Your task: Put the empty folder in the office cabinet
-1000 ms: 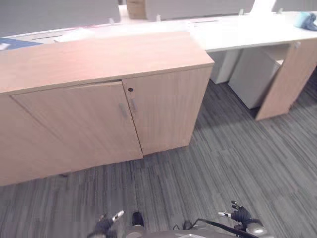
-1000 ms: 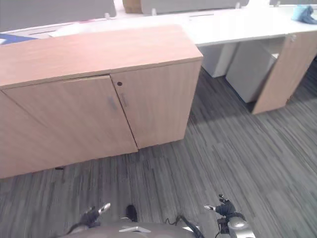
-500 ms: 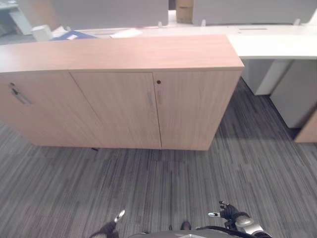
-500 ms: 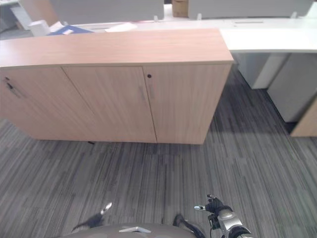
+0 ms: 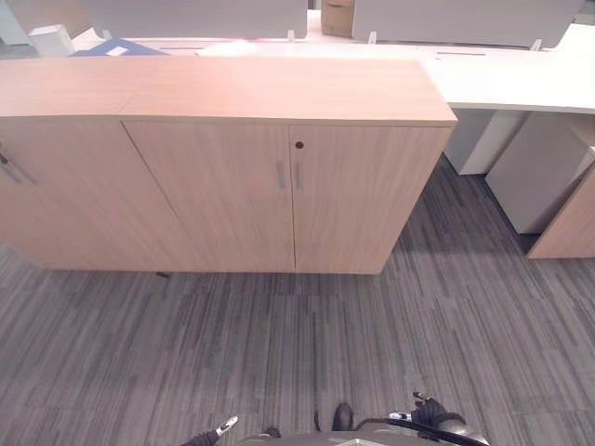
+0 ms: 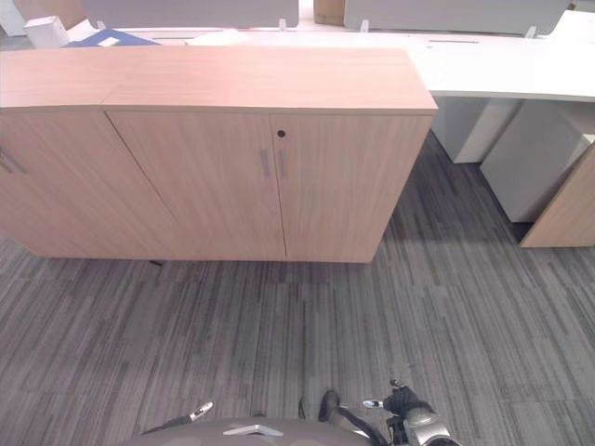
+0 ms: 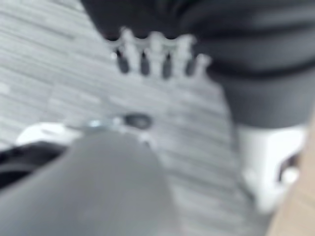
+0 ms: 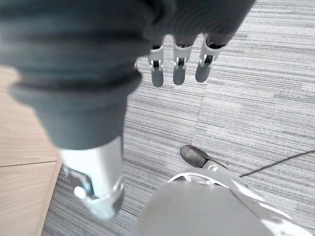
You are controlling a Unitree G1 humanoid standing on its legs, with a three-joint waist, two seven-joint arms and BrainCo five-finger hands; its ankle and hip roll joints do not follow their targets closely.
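The office cabinet [image 5: 279, 186] of light wood stands straight ahead, its two doors shut, slim handles [image 5: 286, 175] at the middle seam and a keyhole [image 5: 298, 145] above them. A flat blue folder-like thing [image 5: 116, 46] lies on the white desk behind the cabinet, at the far left. Both hands hang low, far from the cabinet. My left hand [image 7: 157, 56] has straight fingers over the carpet and holds nothing; its fingertip [image 5: 226, 426] peeks in at the lower edge of the left eye view. My right hand [image 8: 179, 64] is also open and empty, low on the right [image 6: 402, 403].
A second cabinet [image 5: 46, 195] joins on the left. A white desk [image 5: 521, 88] with a grey pedestal [image 5: 539, 172] under it runs off to the right. A cardboard box [image 5: 337, 17] and a small white box [image 5: 51, 37] sit at the back. Grey striped carpet [image 5: 297, 344] lies between me and the cabinet.
The whole picture has shifted: the camera has swung until the cabinet stands square ahead. Both hands stay low and empty.
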